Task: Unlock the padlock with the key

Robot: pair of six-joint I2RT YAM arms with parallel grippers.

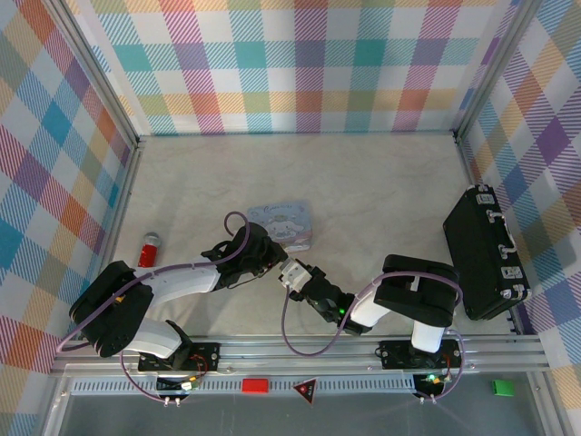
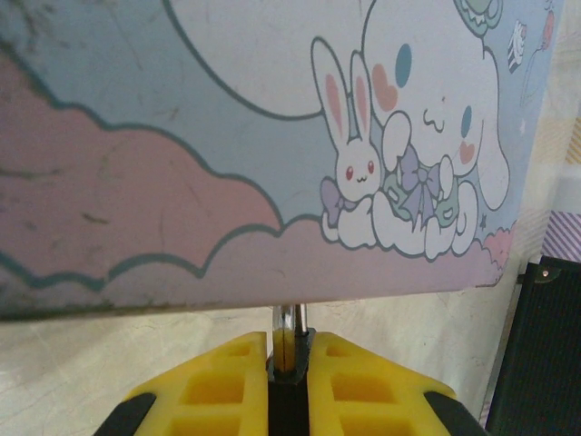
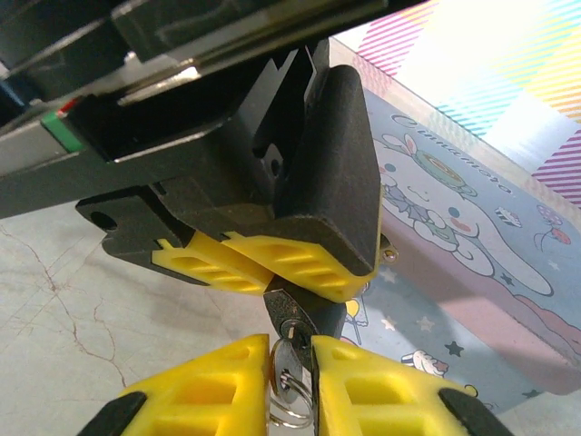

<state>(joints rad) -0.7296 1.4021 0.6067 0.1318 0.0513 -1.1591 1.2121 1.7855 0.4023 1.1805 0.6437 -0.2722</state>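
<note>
The dark padlock [image 3: 307,304] hangs between the yellow pads of my left gripper [image 3: 272,272], which is shut on it, its round keyhole facing my right gripper. The silvery key [image 3: 289,368], with a wire ring below it, is between the closing pads of my right gripper [image 3: 292,350]. The key's top meets the keyhole face; I cannot tell how far it is in. In the left wrist view the left gripper [image 2: 289,338] clamps a dark piece with a shiny shackle [image 2: 289,320]. From above, the left gripper [image 1: 270,259] and the right gripper [image 1: 289,271] meet tip to tip.
The pastel cartoon tin [image 1: 283,222] lies just behind the two grippers and close in front of the left gripper [image 2: 182,182]. A red-capped cylinder [image 1: 150,248] stands at the left. A black case [image 1: 486,254] lies along the right wall.
</note>
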